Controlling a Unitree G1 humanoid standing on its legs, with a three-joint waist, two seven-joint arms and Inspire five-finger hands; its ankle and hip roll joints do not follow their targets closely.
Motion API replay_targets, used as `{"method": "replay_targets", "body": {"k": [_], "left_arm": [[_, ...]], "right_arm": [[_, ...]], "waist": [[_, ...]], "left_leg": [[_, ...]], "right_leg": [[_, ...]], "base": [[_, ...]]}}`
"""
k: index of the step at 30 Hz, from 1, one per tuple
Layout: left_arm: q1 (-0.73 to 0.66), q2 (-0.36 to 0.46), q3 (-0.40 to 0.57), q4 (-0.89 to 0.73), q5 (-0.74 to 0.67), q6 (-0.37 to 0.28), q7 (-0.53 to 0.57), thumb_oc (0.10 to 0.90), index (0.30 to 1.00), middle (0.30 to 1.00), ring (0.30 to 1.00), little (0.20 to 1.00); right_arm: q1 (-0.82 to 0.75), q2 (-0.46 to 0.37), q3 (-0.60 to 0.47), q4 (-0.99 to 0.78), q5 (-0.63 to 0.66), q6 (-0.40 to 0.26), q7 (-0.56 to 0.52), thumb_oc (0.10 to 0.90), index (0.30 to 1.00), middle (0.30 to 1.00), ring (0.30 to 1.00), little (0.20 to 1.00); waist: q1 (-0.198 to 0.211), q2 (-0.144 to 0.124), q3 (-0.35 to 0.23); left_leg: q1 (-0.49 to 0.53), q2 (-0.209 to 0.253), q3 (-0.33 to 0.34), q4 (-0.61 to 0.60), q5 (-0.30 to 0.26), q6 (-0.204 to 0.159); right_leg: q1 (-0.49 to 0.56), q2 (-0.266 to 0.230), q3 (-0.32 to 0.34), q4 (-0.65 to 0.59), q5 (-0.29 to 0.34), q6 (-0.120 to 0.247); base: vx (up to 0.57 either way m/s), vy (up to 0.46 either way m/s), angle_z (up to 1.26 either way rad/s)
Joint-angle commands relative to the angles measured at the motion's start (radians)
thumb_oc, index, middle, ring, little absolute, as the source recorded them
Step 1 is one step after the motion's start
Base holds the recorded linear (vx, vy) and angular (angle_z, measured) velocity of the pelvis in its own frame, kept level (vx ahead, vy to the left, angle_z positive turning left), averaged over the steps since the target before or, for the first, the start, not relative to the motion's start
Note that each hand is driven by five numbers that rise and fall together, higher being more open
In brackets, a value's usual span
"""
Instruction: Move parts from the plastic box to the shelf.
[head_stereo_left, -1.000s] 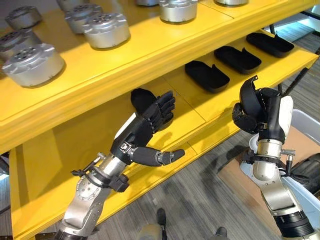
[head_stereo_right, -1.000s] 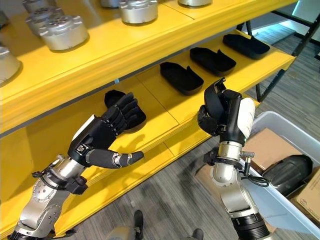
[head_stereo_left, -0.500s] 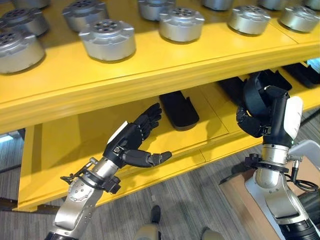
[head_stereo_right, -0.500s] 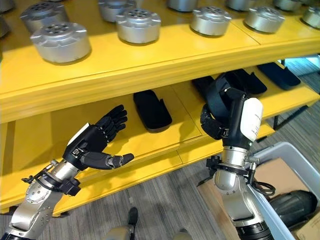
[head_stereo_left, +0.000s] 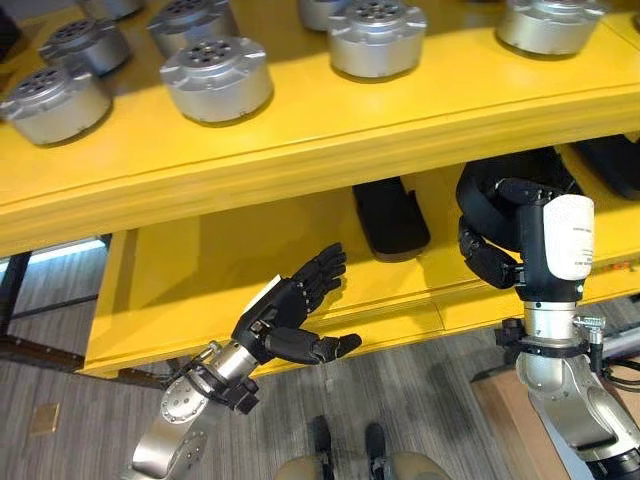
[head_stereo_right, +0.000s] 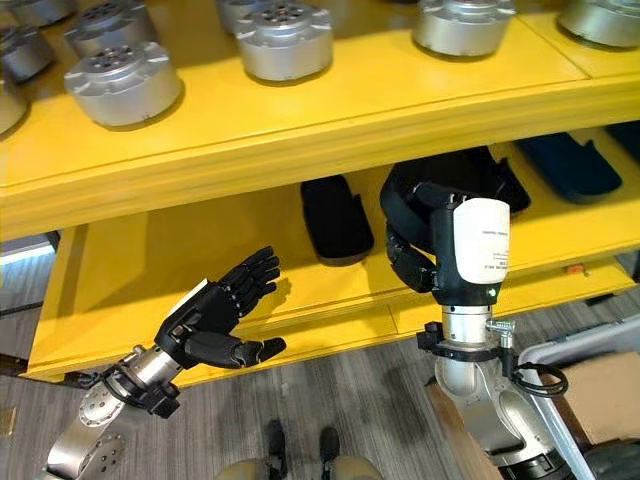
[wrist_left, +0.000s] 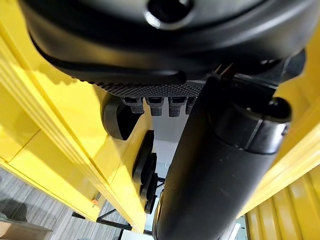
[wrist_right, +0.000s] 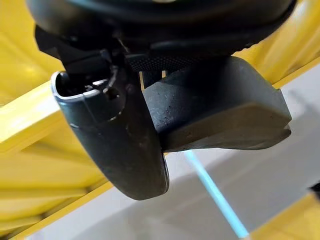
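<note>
Black part gripped at the lower shelf

Right hand (head_stereo_left: 500, 235) is clenched round a curved black part (wrist_right: 220, 112), raised at the front edge of the yellow shelf (head_stereo_left: 300, 150)'s lower level, at about 3 o'clock in the head views. Another black part (head_stereo_left: 392, 215) lies flat on that level at 12 o'clock from centre. Left hand (head_stereo_left: 290, 315), fingers straight and empty, hovers at 7 o'clock. Silver round parts (head_stereo_left: 217, 78) sit on the upper level.
</note>
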Motion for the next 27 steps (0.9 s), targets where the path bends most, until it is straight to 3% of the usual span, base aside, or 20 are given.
{"method": "replay_targets", "body": {"k": [1, 2, 5, 7, 8, 10, 11, 14, 16, 17, 19, 20, 22, 27], "left_arm": [[-0.073, -0.002, 0.041, -0.089, -0.069, -0.113, 0.015, 0.900, 1.000, 1.000, 1.000, 1.000], [-0.072, -0.001, 0.041, -0.091, -0.070, -0.115, 0.020, 0.900, 1.000, 1.000, 1.000, 1.000], [-0.060, 0.008, 0.043, -0.094, -0.095, -0.130, 0.034, 0.900, 1.000, 1.000, 1.000, 1.000], [-0.062, 0.004, 0.032, -0.084, -0.102, -0.154, 0.033, 0.900, 1.000, 1.000, 1.000, 1.000], [-0.064, -0.013, 0.015, -0.060, -0.123, -0.173, 0.032, 0.900, 1.000, 1.000, 1.000, 1.000], [-0.077, -0.027, 0.004, -0.041, -0.142, -0.177, 0.027, 0.900, 1.000, 1.000, 1.000, 1.000], [-0.088, -0.042, -0.010, -0.021, -0.162, -0.182, 0.033, 0.900, 1.000, 1.000, 1.000, 1.000], [-0.085, -0.052, -0.001, -0.008, -0.180, -0.168, 0.046, 0.900, 1.000, 1.000, 1.000, 1.000], [-0.085, -0.053, 0.001, -0.005, -0.151, -0.164, 0.056, 0.900, 1.000, 1.000, 1.000, 1.000], [-0.075, -0.034, 0.008, -0.016, -0.125, -0.158, 0.076, 0.900, 1.000, 1.000, 1.000, 1.000], [-0.067, -0.026, 0.018, -0.025, -0.141, -0.149, 0.082, 0.900, 1.000, 1.000, 1.000, 1.000], [-0.052, -0.017, 0.046, -0.036, -0.161, -0.124, 0.072, 0.900, 1.000, 1.000, 1.000, 1.000], [-0.041, -0.001, 0.066, -0.035, -0.173, -0.091, 0.056, 0.900, 1.000, 1.000, 1.000, 1.000], [-0.021, 0.024, 0.087, -0.056, -0.198, -0.059, 0.038, 0.900, 1.000, 1.000, 1.000, 1.000]], "right_arm": [[-0.178, -0.048, -0.035, -0.111, -0.053, -0.100, -0.031, 0.400, 0.300, 0.300, 0.300, 0.300], [-0.183, -0.051, -0.030, -0.111, -0.055, -0.104, -0.030, 0.400, 0.300, 0.300, 0.300, 0.300], [-0.231, -0.088, -0.002, -0.117, -0.073, -0.106, -0.020, 0.400, 0.300, 0.300, 0.300, 0.300], [-0.271, -0.116, 0.016, -0.112, -0.060, -0.109, -0.001, 0.400, 0.300, 0.300, 0.300, 0.300], [-0.290, -0.143, 0.022, -0.115, -0.061, -0.120, 0.007, 0.400, 0.300, 0.300, 0.300, 0.300], [-0.306, -0.161, 0.024, -0.119, -0.056, -0.116, 0.022, 0.400, 0.300, 0.300, 0.300, 0.300], [-0.338, -0.177, 0.027, -0.104, -0.049, -0.122, 0.038, 0.400, 0.300, 0.300, 0.300, 0.300], [-0.346, -0.169, 0.016, -0.107, -0.100, -0.154, 0.052, 0.400, 0.300, 0.300, 0.300, 0.300], [-0.350, -0.159, 0.017, -0.108, -0.104, -0.141, 0.058, 0.400, 0.300, 0.300, 0.300, 0.300], [-0.340, -0.154, -0.003, -0.091, -0.104, -0.125, 0.049, 0.400, 0.300, 0.300, 0.300, 0.300], [-0.330, -0.155, -0.014, -0.088, -0.099, -0.125, 0.046, 0.400, 0.300, 0.300, 0.300, 0.300], [-0.301, -0.148, -0.040, -0.101, -0.111, -0.140, 0.041, 0.400, 0.300, 0.300, 0.300, 0.300], [-0.277, -0.126, -0.052, -0.122, -0.119, -0.151, 0.063, 0.400, 0.300, 0.300, 0.300, 0.300], [-0.266, -0.089, -0.018, -0.176, -0.118, -0.191, 0.114, 0.400, 0.300, 0.300, 0.300, 0.300]], "waist": [[0.009, -0.047, -0.041], [0.009, -0.047, -0.038], [0.010, -0.039, -0.026], [-0.001, -0.029, -0.025], [-0.017, -0.017, -0.030], [-0.027, -0.005, -0.034], [-0.036, 0.015, -0.039], [-0.034, 0.045, -0.043], [-0.028, 0.052, -0.042], [-0.018, 0.057, -0.044], [-0.013, 0.056, -0.047], [-0.003, 0.052, -0.058], [0.008, 0.039, -0.072], [0.044, -0.003, -0.093]], "left_leg": [[-0.009, -0.008, -0.005, 0.111, -0.125, 0.018], [-0.011, 0.003, -0.009, 0.116, -0.122, 0.014], [-0.024, 0.138, -0.035, 0.120, -0.017, -0.032], [-0.016, 0.235, -0.041, 0.097, 0.090, -0.066], [-0.001, 0.316, -0.039, 0.059, 0.190, -0.102], [0.010, 0.352, -0.036, 0.033, 0.238, -0.121], [0.012, 0.369, -0.034, 0.024, 0.254, -0.142], [0.046, 0.343, -0.018, 0.000, 0.196, -0.161], [0.047, 0.327, -0.017, 0.003, 0.173, -0.162], [0.046, 0.293, -0.003, 0.017, 0.102, -0.152], [0.045, 0.280, 0.003, 0.021, 0.077, -0.148], [0.046, 0.251, 0.016, 0.017, 0.020, -0.138], [0.050, 0.226, 0.028, 0.009, -0.012, -0.129], [0.053, 0.184, 0.040, -0.018, -0.040, -0.106]], "right_leg": [[0.007, -0.071, 0.076, 0.086, -0.093, 0.110], [0.005, -0.074, 0.076, 0.094, -0.098, 0.108], [-0.020, -0.097, 0.074, 0.165, -0.149, 0.088], [-0.047, -0.118, 0.066, 0.222, -0.181, 0.075], [-0.075, -0.148, 0.057, 0.265, -0.198, 0.073], [-0.097, -0.173, 0.055, 0.297, -0.211, 0.074], [-0.111, -0.200, 0.059, 0.327, -0.228, 0.079], [-0.129, -0.234, 0.065, 0.360, -0.230, 0.111], [-0.119, -0.243, 0.065, 0.352, -0.226, 0.120], [-0.087, -0.274, 0.057, 0.306, -0.193, 0.155], [-0.074, -0.286, 0.053, 0.281, -0.176, 0.168], [-0.049, -0.316, 0.042, 0.222, -0.129, 0.195], [-0.023, -0.343, 0.023, 0.153, -0.077, 0.220], [0.028, -0.376, -0.030, -0.004, 0.029, 0.262]], "base": [[-0.05, 0.097, -0.06], [-0.04, 0.156, -0.22], [-0.04, 0.246, -0.17], [-0.05, 0.476, 0.05], [-0.05, 0.642, 0.09], [-0.03, 0.611, 0.22], [0.02, 0.565, 0.40], [0.07, 0.594, 0.33], [0.10, 0.351, 0.14], [0.11, 0.343, 0.08], [0.09, 0.233, 0.05], [0.09, 0.142, 0.18], [0.12, 0.146, 0.25], [0.07, -0.003, 0.10]]}}
